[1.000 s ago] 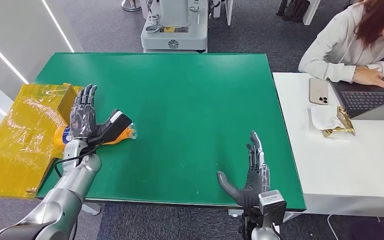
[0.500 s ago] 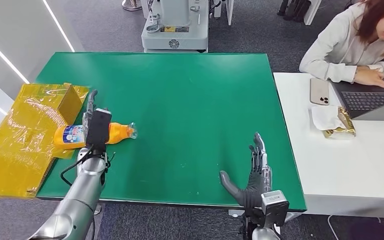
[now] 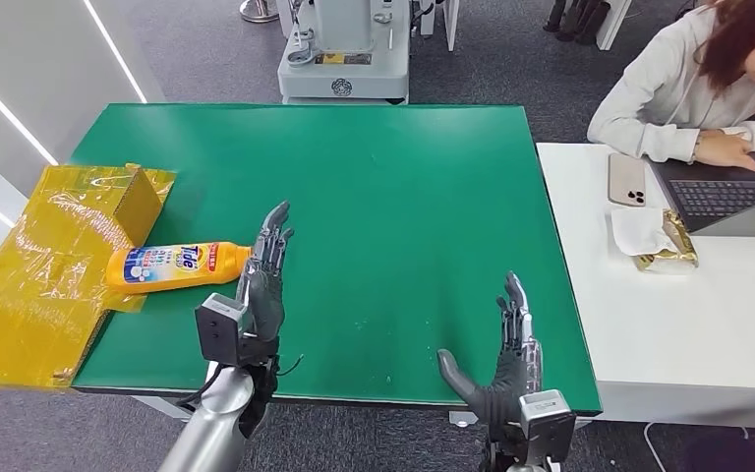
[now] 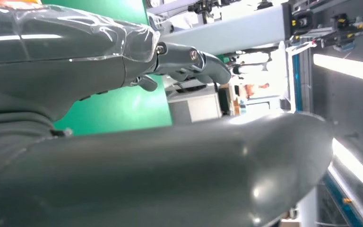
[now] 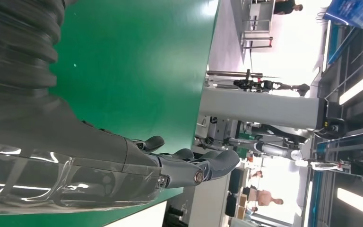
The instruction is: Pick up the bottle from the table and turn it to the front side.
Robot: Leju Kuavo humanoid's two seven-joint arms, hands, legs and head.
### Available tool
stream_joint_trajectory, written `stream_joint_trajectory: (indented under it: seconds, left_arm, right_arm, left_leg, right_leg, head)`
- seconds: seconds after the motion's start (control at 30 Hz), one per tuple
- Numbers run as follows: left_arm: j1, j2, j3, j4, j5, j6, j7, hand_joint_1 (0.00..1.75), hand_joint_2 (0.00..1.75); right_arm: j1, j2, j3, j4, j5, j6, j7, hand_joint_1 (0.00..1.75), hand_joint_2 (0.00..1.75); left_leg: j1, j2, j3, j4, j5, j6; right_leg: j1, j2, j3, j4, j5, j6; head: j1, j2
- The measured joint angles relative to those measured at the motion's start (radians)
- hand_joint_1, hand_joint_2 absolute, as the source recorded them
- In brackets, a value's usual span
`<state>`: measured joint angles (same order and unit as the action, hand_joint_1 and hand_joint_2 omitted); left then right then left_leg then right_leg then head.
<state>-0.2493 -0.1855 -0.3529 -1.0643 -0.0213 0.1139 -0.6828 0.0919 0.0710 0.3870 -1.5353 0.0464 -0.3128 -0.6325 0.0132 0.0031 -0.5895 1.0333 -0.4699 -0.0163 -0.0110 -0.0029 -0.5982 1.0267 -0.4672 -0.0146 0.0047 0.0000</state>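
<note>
On the green table (image 3: 374, 177), seen from the head view, an orange bottle (image 3: 179, 265) lies on its side near the left edge, its printed label facing up and its neck pointing toward the table's middle. Its base end rests against a cardboard box covered in yellow tape that hangs over the table's left edge. The left hand (image 3: 261, 285) is held well above the table, fingers stretched out straight and apart, holding nothing. The right hand (image 3: 507, 359) is raised near the table's front edge, well apart from the bottle, with fingers straight, thumb spread to the side, and nothing in it. To the right stands a white desk (image 3: 668, 324) with a phone (image 3: 626, 179), a laptop (image 3: 732, 197) and a crumpled packet (image 3: 661, 238); a person (image 3: 688, 88) sits at it.

From the left wrist view, the left hand (image 4: 123, 156) shows its thick grey thumb and straight fingers (image 4: 194, 61) over the green table (image 4: 118, 104), grasping nothing.

From the right wrist view, the right hand (image 5: 99, 161) has its fingers (image 5: 203, 168) extended over the green table (image 5: 137, 61), likewise empty.
</note>
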Motion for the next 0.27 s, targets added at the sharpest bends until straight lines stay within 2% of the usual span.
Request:
stream_joint_trajectory:
  seconds: [0.27]
  left_arm:
    - [0.012,0.001,-0.026,-0.035,0.004,-0.001,0.0,0.0,0.0]
  right_arm:
    - [0.003,0.0,-0.002,-0.001,0.0,0.0,0.0,0.0,1.75]
  left_leg:
    - [0.0,0.0,0.0,0.0,0.0,0.0]
  right_leg:
    - [0.0,0.0,0.0,0.0,0.0,0.0]
  head:
    - [0.0,0.0]
